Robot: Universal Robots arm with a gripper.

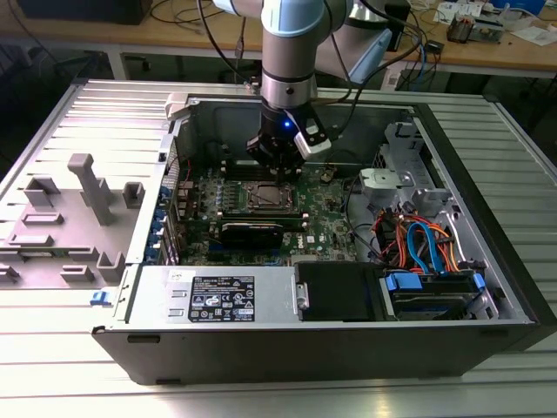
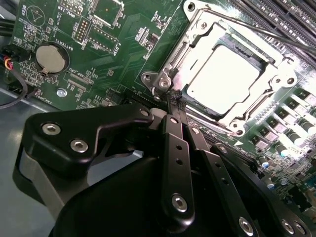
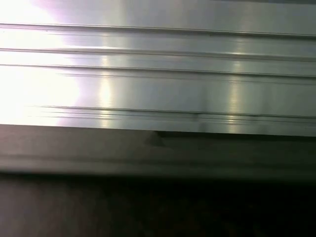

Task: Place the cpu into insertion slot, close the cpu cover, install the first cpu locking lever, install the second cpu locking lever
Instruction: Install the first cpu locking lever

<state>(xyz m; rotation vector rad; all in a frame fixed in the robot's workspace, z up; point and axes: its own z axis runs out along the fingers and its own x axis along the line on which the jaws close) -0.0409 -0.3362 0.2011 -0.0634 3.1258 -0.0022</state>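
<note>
The gripper (image 2: 174,98) has its two thin fingers (image 2: 177,133) pressed together, with nothing between them. Their tips sit right at a corner of the metal cover (image 2: 173,69). The cover lies flat over the chip (image 2: 222,81), which rests in its slot on the green board (image 2: 118,44) inside the open computer case (image 1: 348,331).

Open PC case (image 1: 487,287) — blue/orange cables (image 1: 426,239), coin battery (image 2: 51,59) on green mobo (image 2: 118,74).
</note>
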